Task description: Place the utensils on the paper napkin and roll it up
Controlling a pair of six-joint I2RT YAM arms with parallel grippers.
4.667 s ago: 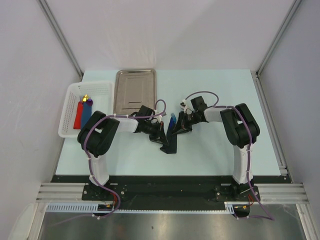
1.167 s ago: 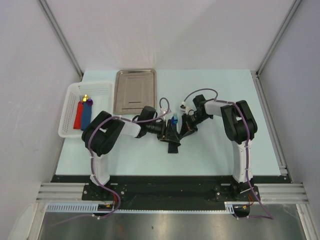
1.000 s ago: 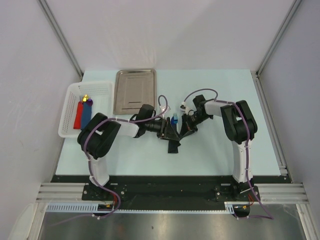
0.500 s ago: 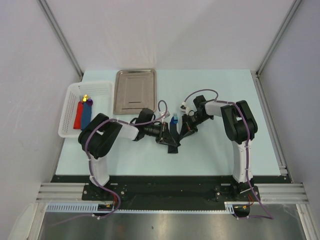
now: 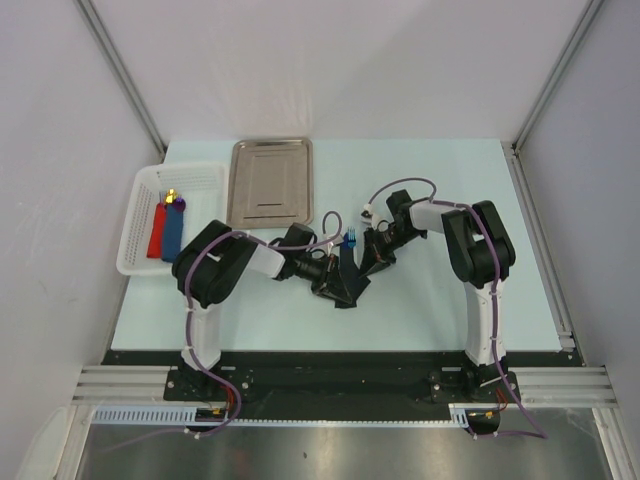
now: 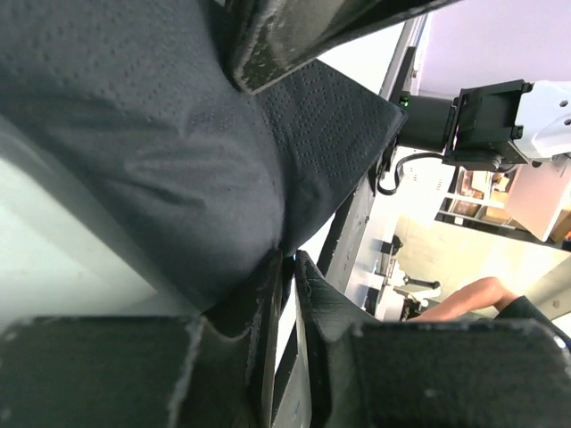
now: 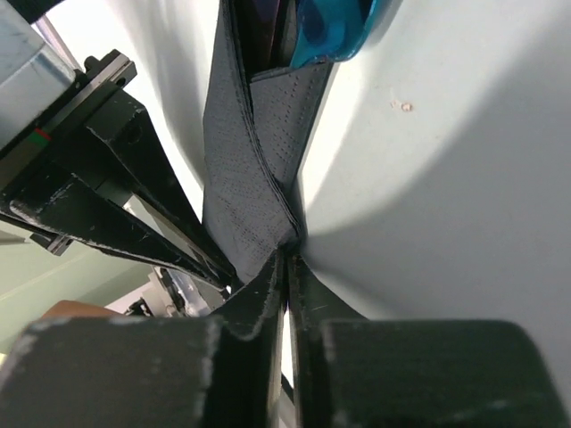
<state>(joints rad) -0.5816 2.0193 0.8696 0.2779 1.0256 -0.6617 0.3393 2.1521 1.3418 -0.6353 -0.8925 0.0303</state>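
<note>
Mid-frame in the top view, the paper napkin (image 5: 347,290) lies half-rolled on the tabletop (image 5: 430,290), the utensils (image 7: 332,34) poking from its upper end. The left gripper (image 6: 287,267) and right gripper (image 7: 287,266) each pinch a napkin fold, jaws nearly closed; roll both sides evenly and gently, or the thin paper may tear.

paper napkin (image 6: 161,152) is showing matte black with fine dotted embossing | fork-tipped utensil (image 5: 350,239) is showing bright blue | second utensil (image 7: 263,22) is reading dark purplish | bench (image 5: 430,290) is showing pale mint | tray (image 5: 270,185) is dull brownish-taupe | basket (image 5: 135,255) is showing white lattice | red flat piece (image 5: 156,232) and blue flat piece (image 5: 172,232) are lying inside basket
</note>
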